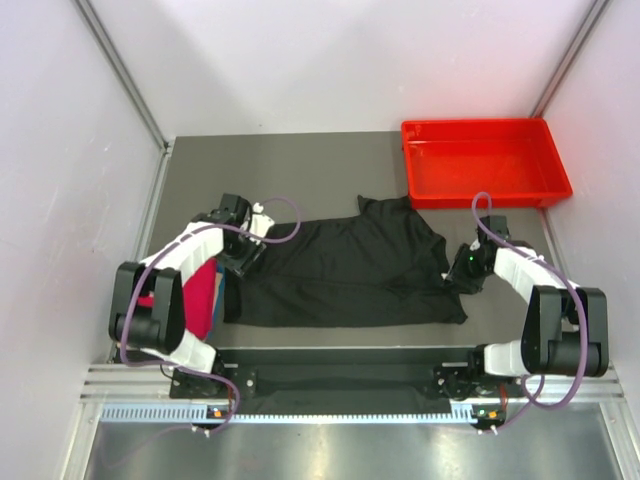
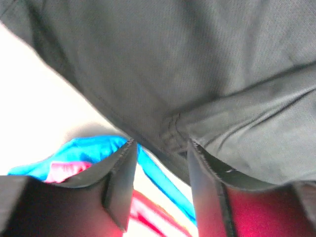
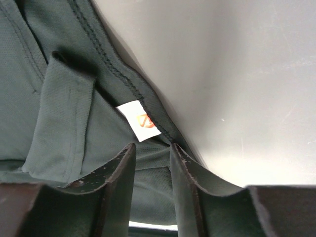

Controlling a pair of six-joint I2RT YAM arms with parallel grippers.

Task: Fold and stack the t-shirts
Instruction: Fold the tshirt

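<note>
The black t-shirt [image 1: 345, 270] lies spread on the bench [image 1: 300, 170]. It is judged light and limp, so grasp at the hems. The left gripper [image 2: 161, 143] is part open at one edge. The right gripper [image 3: 152, 146] straddles the other, grip indeterminate.

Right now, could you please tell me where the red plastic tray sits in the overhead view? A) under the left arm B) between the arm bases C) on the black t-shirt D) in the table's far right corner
D: the red tray sits in the far right corner of the table, beyond the black t-shirt.
</note>
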